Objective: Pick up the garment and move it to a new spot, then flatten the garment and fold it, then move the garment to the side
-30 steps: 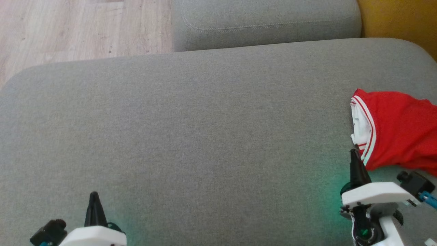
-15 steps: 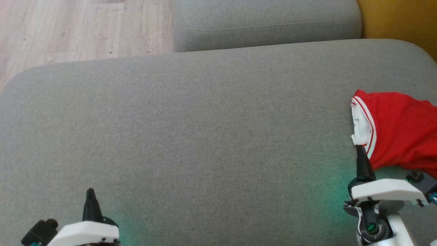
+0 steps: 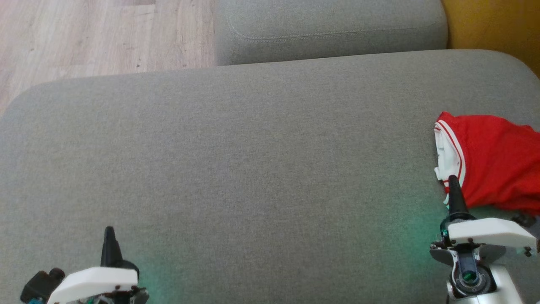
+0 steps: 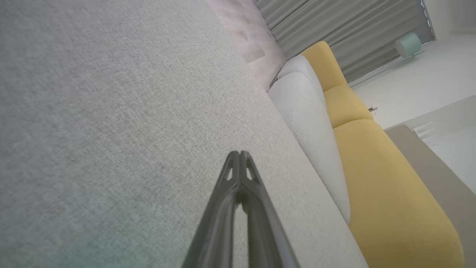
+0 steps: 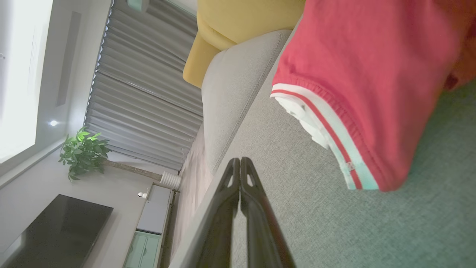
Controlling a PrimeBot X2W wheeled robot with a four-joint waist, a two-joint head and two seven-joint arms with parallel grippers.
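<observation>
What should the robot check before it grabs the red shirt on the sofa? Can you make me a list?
1. Is the right gripper open for grabbing: not ok, its fingers are pressed together.
2. Is the left gripper open: not ok, shut too.
3. Is the right gripper close to the garment: ok, its tip is beside the striped sleeve hem.
4. Whole garment in sight: not ok, it runs off the head view's right edge.
5. Room to spread it: ok, the wide grey cushion lies to its left.
</observation>
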